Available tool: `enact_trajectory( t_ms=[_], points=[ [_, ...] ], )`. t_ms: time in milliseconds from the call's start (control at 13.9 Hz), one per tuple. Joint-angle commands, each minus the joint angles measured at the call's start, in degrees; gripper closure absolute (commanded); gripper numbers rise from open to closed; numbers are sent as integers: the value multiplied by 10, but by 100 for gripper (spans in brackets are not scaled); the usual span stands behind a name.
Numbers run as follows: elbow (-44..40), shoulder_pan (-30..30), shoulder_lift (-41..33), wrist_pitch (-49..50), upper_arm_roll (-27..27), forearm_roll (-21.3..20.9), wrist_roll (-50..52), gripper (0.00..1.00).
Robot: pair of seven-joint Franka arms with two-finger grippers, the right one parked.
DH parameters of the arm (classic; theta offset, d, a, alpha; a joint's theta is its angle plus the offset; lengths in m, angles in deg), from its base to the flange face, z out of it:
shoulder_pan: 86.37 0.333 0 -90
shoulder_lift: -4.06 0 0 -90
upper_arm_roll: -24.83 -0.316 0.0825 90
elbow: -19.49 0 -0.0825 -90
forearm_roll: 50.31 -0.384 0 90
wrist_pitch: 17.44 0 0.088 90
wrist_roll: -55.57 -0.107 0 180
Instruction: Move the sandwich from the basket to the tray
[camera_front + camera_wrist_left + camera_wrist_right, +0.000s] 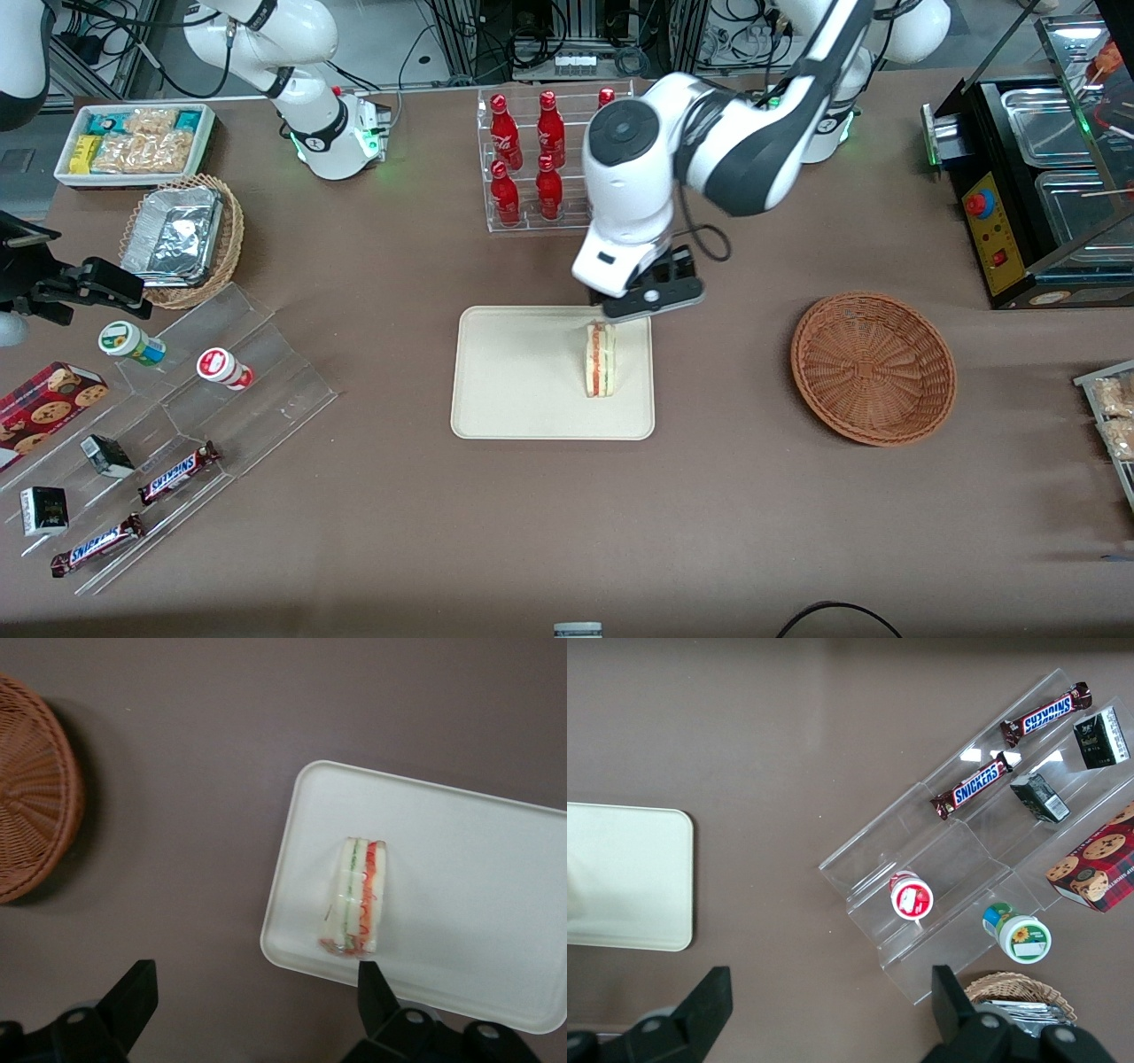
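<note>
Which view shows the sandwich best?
Left wrist: the sandwich lies unobstructed on the tray, below the open gripper. Front shows it smaller, by the gripper. Right wrist shows only the tray's end, no clear sandwich.

Sandwich (600,359): on tray (514,381), near basket-side rim.
Basket (873,368): toward working arm's end.
Gripper (252,992): above tray rim, fingers spread.

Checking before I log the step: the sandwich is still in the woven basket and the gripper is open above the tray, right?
Not quite. The sandwich stands on the tray, not in the basket, which holds nothing; the front view shows both. The rest holds: in the left wrist view the gripper is above the tray's edge, fingers spread, gripping nothing.
</note>
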Motion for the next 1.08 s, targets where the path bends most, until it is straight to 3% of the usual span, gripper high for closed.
enact_trajectory(
  t_ms=[0,503,1006],
  points=[
    [11,26,-56,51,1,17,4,0],
    [12,100,-142,120,1,24,-22,0],
    [15,240,-203,204,2,67,-208,0]
  ],
)
